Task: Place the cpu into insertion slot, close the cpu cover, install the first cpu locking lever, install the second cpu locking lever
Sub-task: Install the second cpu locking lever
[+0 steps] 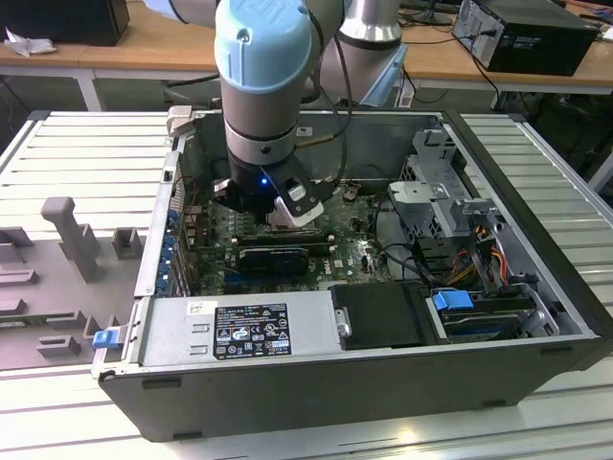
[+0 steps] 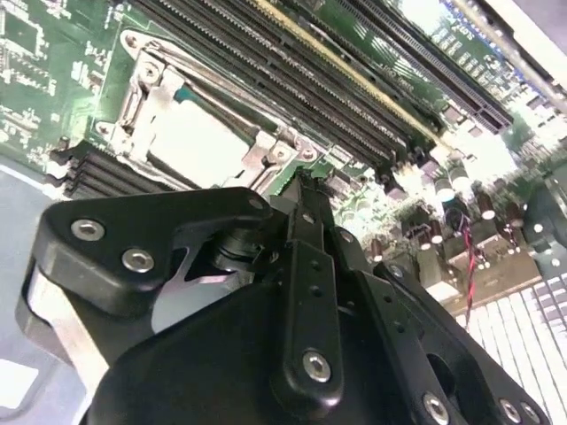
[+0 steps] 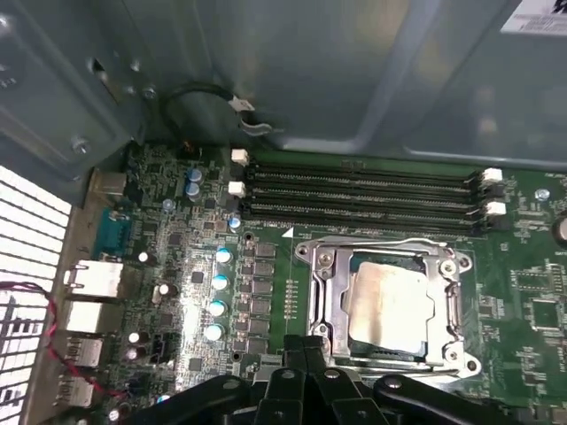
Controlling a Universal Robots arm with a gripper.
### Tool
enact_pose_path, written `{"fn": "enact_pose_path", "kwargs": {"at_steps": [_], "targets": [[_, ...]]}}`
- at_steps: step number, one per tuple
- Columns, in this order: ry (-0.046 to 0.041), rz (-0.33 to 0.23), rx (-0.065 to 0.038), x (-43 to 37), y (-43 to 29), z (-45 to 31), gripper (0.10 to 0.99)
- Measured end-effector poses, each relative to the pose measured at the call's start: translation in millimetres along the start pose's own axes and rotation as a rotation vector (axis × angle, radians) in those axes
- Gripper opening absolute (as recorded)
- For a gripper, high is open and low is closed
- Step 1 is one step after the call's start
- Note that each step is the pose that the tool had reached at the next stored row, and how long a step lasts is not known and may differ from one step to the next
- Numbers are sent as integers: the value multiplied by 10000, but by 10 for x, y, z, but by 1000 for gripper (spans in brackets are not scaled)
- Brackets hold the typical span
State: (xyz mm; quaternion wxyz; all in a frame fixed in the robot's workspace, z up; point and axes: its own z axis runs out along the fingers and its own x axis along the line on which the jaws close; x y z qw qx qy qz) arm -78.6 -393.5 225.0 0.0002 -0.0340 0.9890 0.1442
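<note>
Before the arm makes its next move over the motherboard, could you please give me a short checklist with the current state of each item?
1. The cpu sits in the insertion slot: ok, its pale metal top lies flat inside the frame in both wrist views.
2. The cpu cover is down over the chip: ok, the frame plate lies around the chip's top.
3. Both locking levers latched: cannot tell from these views.
4. The gripper is carrying nothing: ok, the fingers are shut on nothing.
5. Gripper position: ok, it hangs just beside the socket, inside the computer case.
6. The memory slots are free of the arm: ok.
</note>
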Motion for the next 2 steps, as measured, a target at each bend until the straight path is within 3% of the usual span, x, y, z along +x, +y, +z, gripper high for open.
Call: {"fn": "enact_pose_path", "kwargs": {"at_steps": [2], "targets": [[-1, 0, -2, 0, 3, -10, 110]]}}
